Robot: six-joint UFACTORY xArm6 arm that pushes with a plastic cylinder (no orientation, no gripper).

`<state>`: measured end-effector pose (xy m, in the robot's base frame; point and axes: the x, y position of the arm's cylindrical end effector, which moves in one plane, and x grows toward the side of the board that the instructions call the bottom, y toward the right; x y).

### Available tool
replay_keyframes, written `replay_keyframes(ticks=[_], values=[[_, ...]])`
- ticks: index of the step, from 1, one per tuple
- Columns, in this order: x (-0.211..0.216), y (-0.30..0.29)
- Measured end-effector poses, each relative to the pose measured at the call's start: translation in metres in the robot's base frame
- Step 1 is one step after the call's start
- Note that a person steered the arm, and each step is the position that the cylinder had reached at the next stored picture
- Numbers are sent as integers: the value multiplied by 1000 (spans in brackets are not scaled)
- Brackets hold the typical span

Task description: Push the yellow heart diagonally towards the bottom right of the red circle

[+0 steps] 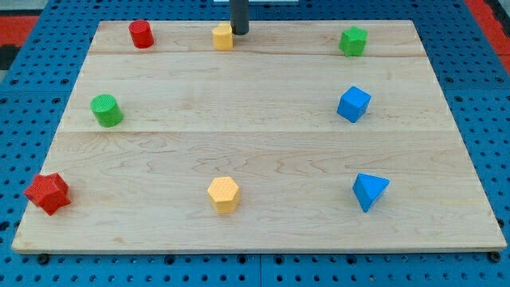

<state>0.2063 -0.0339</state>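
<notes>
The tool's tip (239, 33), a bare rod grasping nothing, touches the yellow heart (223, 37) at its 3 o'clock; the push toward the red circle (141, 33) is starting and needs a leftward, downward shove.

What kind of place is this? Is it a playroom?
Probably a robot lab bench, not a playroom: a wooden board lies on a blue pegboard, and my tip touches the yellow block among scattered coloured blocks.

Wooden board (263, 143), 8 coloured blocks
</notes>
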Motion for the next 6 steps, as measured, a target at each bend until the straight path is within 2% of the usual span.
replay_keyframes(ticks=[1, 2, 3, 4, 5, 6], values=[[7, -23], [47, -20], [65, -20], [36, -2], [36, -52], [51, -75]])
